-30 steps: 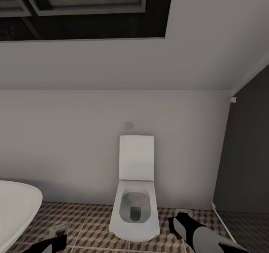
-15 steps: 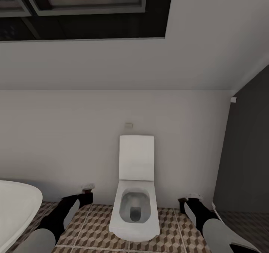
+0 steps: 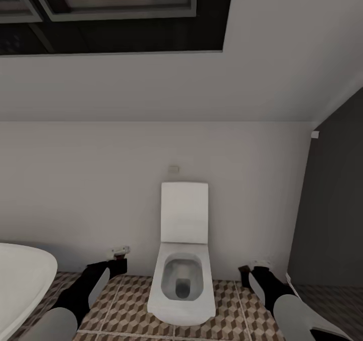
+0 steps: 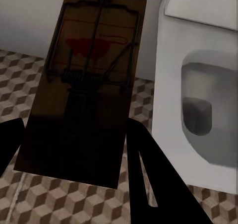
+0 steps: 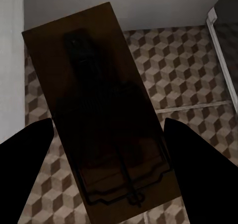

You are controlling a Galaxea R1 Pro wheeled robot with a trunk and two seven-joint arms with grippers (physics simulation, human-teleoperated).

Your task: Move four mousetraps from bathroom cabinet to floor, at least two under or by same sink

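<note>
Each gripper carries a mousetrap. My left gripper (image 4: 74, 149) is shut on a flat dark-brown mousetrap (image 4: 89, 75) with a wire spring and a red mark, held above the cube-patterned bathroom floor (image 4: 29, 80). My right gripper (image 5: 116, 154) is shut on a second mousetrap (image 5: 94, 85) over the same tiles (image 5: 183, 65). In the head view the left gripper (image 3: 117, 260) hangs left of the toilet and the right gripper (image 3: 257, 269) hangs to its right, both low over the floor (image 3: 126, 300). The cabinet is out of view.
A white toilet (image 3: 182, 280) with its lid raised stands against the pale wall between my arms. The white sink rim (image 3: 25, 275) curves in at the lower left. A dark wall panel (image 3: 333, 205) closes off the right side. A dark-framed window (image 3: 116, 8) sits high up.
Over the last second my left arm rose from the picture's lower edge toward the toilet's left side, and the right arm lifted slightly. Little has changed in the last half second.
</note>
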